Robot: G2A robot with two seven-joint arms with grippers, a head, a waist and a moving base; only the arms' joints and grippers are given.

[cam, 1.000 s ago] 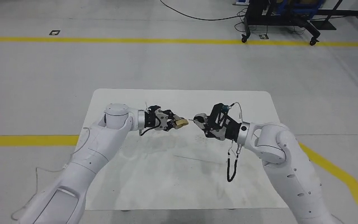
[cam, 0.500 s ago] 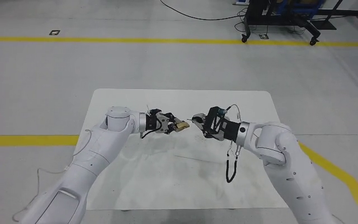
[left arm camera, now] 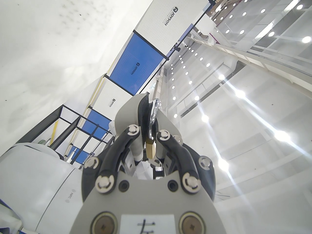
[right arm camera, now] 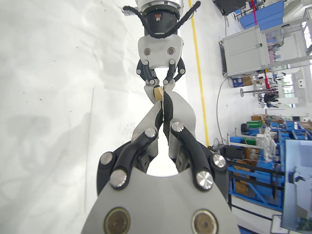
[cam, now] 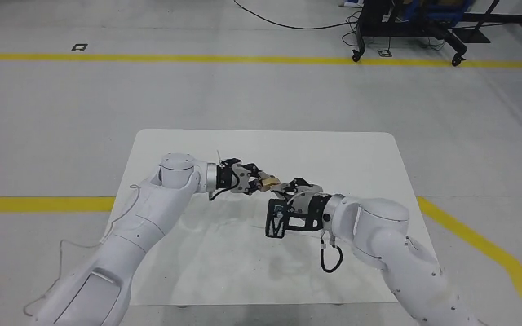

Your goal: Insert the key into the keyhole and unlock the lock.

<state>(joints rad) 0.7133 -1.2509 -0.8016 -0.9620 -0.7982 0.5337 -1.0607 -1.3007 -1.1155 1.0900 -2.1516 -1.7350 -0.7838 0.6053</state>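
A small brass lock (cam: 267, 181) hangs above the middle of the white table (cam: 367, 155), with my left gripper (cam: 254, 181) shut on it. In the left wrist view the lock's brass body (left arm camera: 151, 149) sits low between the fingers (left arm camera: 129, 113) and its silver shackle (left arm camera: 155, 109) pokes out at the tips. My right gripper (cam: 281, 192) comes in from the opposite side, its tips right at the lock. It is shut on the key (right arm camera: 162, 114), a thin silver edge between the black pads. The key's tip meets the lock (right arm camera: 158, 93); the keyhole itself is hidden.
Both grippers are in the air over the table's centre. A black cable loop (cam: 330, 257) hangs from the right forearm. Yellow lines cross the floor, and a black wheeled frame (cam: 408, 24) stands far behind the table.
The right gripper has moved left up to the lock and its wrist has rolled over. The left gripper with the lock shifted slightly right, closing the gap.
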